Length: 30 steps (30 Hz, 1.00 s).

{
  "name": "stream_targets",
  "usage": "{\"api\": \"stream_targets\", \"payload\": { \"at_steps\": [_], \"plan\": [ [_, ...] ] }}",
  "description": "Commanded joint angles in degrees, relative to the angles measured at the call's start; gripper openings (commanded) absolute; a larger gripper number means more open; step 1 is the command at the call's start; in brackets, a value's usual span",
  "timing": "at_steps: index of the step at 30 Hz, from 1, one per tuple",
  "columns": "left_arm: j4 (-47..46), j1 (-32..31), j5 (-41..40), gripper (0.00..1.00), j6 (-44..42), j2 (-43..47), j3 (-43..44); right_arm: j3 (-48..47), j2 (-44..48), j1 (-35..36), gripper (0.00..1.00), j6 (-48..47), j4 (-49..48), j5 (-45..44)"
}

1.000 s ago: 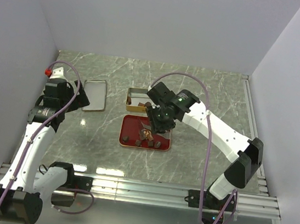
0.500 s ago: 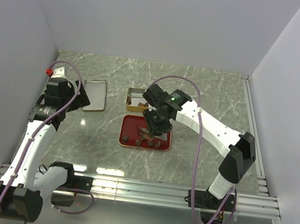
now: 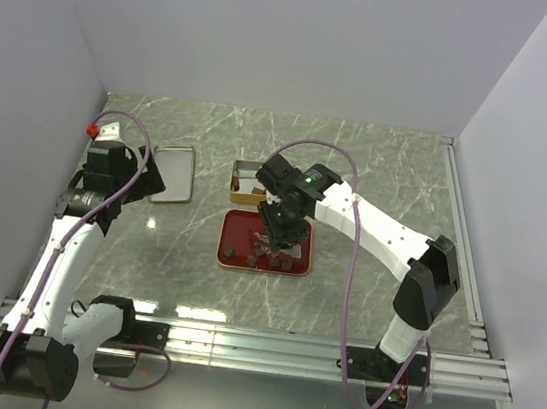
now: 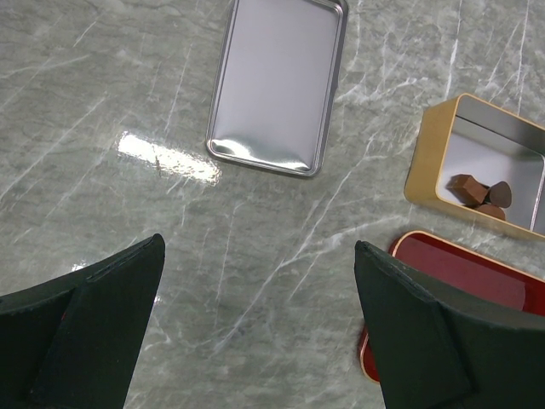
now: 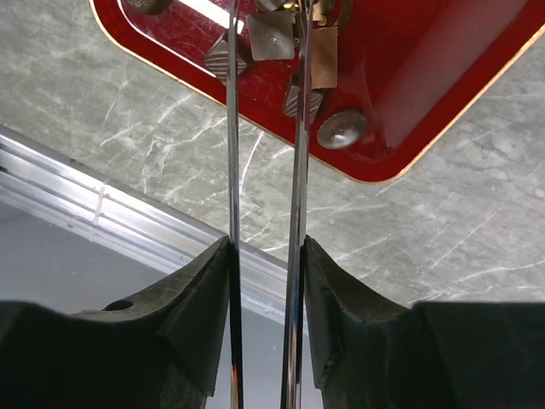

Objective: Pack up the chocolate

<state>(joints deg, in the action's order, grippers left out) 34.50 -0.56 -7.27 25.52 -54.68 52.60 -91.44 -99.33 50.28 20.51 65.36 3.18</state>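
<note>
Chocolate (image 5: pixel 268 36) partly behind the tongs (image 5: pixel 297 170)

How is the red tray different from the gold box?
The red tray is shallow and red; the gold box has tall walls and a silvery inside. The tray's chocolates lie spread out; the box's visible ones huddle together. Both are rectangular.

Two arms: left arm (image 3: pixel 66 248) raised at its side, left gripper (image 4: pixel 257 247) spread wide; right arm (image 3: pixel 381 234) extended inward, right gripper (image 5: pixel 266 247) pointing down, clamped on metal tongs (image 5: pixel 298 170).
</note>
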Motion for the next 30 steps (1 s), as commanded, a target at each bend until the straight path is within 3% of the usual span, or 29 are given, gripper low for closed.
{"api": "stream_targets", "payload": {
  "at_steps": [1, 14, 30],
  "plan": [
    [-2.24, 0.29, 0.76, 0.99, -1.08, -0.52, 0.22, 0.82, -0.6, 0.34, 0.43, -1.18, -1.9, 0.51],
    [-3.39, 0.29, 0.41, 0.99, -1.17, -2.63, 3.21, -3.57, -0.6, -0.18, 0.33, -3.29, -1.64, -1.68],
    [-2.25, 0.29, -0.47, 0.99, -1.26, -2.19, 4.62, -12.27, -0.16, -3.87, 0.33, -4.08, -0.32, -3.09]
  ]
}}
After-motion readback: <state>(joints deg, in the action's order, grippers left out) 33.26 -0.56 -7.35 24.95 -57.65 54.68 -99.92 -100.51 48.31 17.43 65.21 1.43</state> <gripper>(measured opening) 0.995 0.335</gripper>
